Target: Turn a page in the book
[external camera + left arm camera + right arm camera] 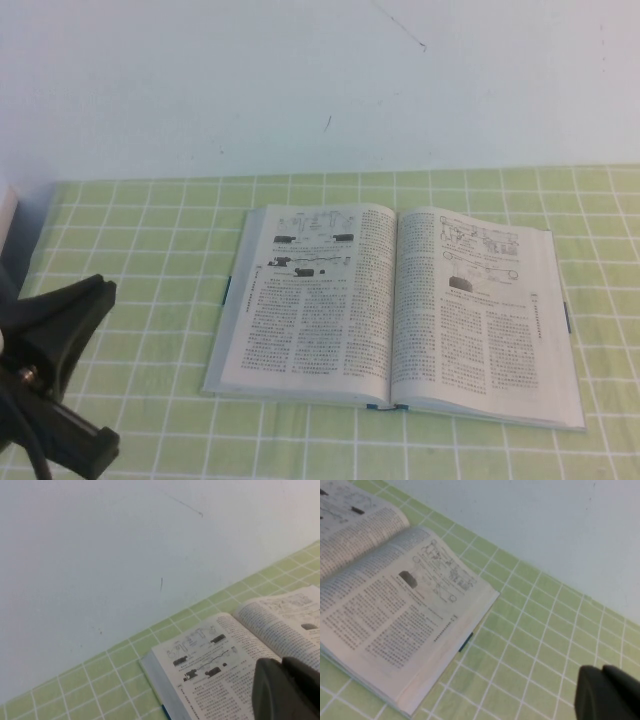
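Book lies open and flat on the green checked cloth, centre-right of the table, spine running near-to-far. The page is the top leaf of the left half, text under small dark pictures facing up.

Left gripper hovers near-left, well apart from the book, fingers closed with nothing in them. Right gripper is only a dark corner in its wrist view, off the book's right side. It's empty, but you can't tell whether it's open or closed.

Handling, as I judge it: a single leaf is light, limp, slick, and tears or creases easily. The block underneath is heavy and should stay put. Take the page at its free left edge, near corner. Lift one sheet only, pinch lightly, then sweep it over the spine.
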Controlling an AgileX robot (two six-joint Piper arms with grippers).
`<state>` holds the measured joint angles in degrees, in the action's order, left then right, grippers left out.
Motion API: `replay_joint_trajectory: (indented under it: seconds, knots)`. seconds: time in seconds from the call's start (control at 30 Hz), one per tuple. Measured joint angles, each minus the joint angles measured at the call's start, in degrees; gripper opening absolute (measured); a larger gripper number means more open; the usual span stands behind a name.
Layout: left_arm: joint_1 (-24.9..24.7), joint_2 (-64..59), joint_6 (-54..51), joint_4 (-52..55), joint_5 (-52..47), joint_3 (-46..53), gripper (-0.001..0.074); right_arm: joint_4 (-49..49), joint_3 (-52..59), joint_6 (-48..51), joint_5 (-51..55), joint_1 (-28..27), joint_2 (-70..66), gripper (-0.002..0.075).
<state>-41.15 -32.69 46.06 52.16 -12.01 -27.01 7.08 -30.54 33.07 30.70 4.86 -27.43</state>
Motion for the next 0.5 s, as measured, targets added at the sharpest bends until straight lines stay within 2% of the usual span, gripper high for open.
replay_joint_trajectory:
  seconds: [0.23,0.5]
  knots:
    - [0.0,0.0,2.2,3.1,0.6,1.2,-0.0003,1.4,6.9,-0.1,0.1,0.0,13.6,-0.0002]
    - [0.0,0.0,2.9,4.6,0.8,1.2,-0.0003,1.4,7.5,-0.1,7.5,0.0,15.6,-0.0002]
